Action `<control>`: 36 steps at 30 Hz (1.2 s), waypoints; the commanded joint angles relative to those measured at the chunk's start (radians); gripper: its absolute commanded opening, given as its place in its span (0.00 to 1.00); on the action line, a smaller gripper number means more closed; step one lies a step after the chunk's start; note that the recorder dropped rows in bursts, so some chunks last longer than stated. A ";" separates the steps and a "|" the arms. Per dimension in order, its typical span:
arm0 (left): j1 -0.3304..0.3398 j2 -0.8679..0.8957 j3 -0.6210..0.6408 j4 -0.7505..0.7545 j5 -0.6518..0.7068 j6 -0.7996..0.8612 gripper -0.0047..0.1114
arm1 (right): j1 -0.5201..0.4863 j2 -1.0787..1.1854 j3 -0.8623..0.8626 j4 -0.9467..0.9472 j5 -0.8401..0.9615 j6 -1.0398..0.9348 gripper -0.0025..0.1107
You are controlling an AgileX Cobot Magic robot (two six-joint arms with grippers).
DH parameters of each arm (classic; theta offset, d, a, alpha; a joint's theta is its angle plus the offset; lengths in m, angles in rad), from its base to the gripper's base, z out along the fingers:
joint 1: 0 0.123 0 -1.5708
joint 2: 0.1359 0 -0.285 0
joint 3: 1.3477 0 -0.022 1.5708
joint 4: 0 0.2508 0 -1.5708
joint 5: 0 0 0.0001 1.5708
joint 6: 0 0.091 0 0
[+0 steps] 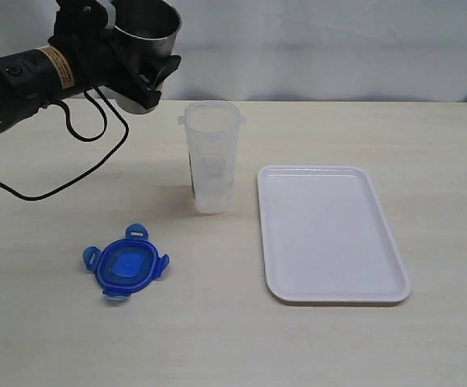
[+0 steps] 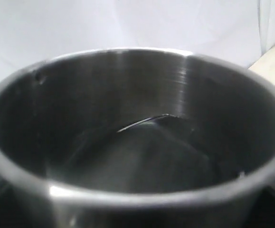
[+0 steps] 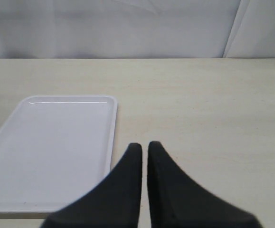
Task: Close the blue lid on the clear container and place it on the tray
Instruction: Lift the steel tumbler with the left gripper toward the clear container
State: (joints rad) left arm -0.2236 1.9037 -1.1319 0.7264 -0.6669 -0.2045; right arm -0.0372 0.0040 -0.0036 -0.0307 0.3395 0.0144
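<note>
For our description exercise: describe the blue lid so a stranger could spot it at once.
Start at the white tray. Left of it stands the clear container; further left and nearer the camera lies the blue lid. It alone is blue, flat, with four tabs.

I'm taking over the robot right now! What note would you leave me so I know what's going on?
Left end effector: shut on the steel cup, held up above the table.
Right end effector: shut, empty, held up away from the tray.
Clear container: upright, open, left of the tray in the exterior view, not touching it.
Blue lid: flat on the table, apart from the container.
Done: no lid on, nothing on the tray.
Left: probably set the cup down, snap the lid on, move the container onto the tray.
</note>
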 commanded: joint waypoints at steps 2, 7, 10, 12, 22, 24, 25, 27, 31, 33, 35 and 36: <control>-0.011 -0.012 -0.018 -0.024 -0.047 0.054 0.04 | -0.006 -0.004 0.004 0.000 -0.008 0.000 0.06; -0.023 -0.012 -0.018 -0.022 -0.043 0.061 0.04 | -0.006 -0.004 0.004 0.000 -0.008 0.000 0.06; -0.023 -0.012 -0.018 -0.022 -0.045 0.075 0.04 | -0.006 -0.004 0.004 0.000 -0.008 0.000 0.06; -0.026 -0.012 -0.018 -0.020 -0.045 0.081 0.04 | -0.006 -0.004 0.004 0.000 -0.008 0.000 0.06; -0.048 -0.006 -0.018 -0.005 -0.043 0.205 0.04 | -0.006 -0.004 0.004 0.000 -0.008 0.000 0.06; -0.051 0.004 -0.018 -0.005 -0.043 0.243 0.04 | -0.006 -0.004 0.004 0.000 -0.008 0.000 0.06; -0.052 0.006 -0.018 -0.005 -0.043 0.256 0.04 | -0.006 -0.004 0.004 0.000 -0.008 0.000 0.06; -0.052 0.015 -0.018 -0.005 -0.043 0.258 0.04 | -0.006 -0.004 0.004 0.000 -0.008 0.000 0.06; -0.052 0.024 -0.020 -0.005 -0.043 0.260 0.04 | -0.006 -0.004 0.004 0.000 -0.008 0.000 0.06; -0.052 0.024 -0.020 -0.005 -0.042 0.268 0.04 | -0.006 -0.004 0.004 0.000 -0.008 0.000 0.06; -0.052 0.024 -0.020 -0.005 -0.044 0.304 0.04 | -0.006 -0.004 0.004 0.000 -0.008 0.000 0.06; -0.052 0.024 -0.020 -0.005 -0.042 0.321 0.04 | -0.006 -0.004 0.004 0.000 -0.008 0.000 0.06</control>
State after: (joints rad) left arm -0.2699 1.9427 -1.1336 0.7417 -0.6375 0.0727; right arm -0.0372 0.0040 -0.0036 -0.0307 0.3395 0.0144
